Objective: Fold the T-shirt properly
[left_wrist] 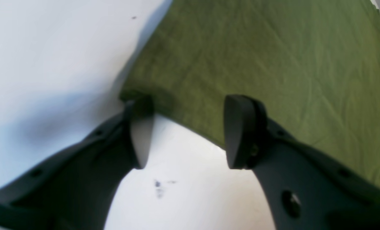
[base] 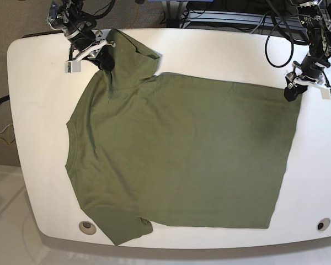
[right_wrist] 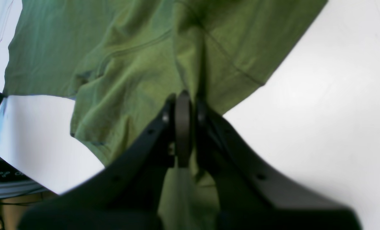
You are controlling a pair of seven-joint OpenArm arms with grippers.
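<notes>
Olive-green short-sleeved cotton T-shirt (base: 182, 149): spread flat on white rounded surface (base: 220, 49). Neck toward base view's left, hem toward its right, one sleeve folded at the far-left corner.
</notes>
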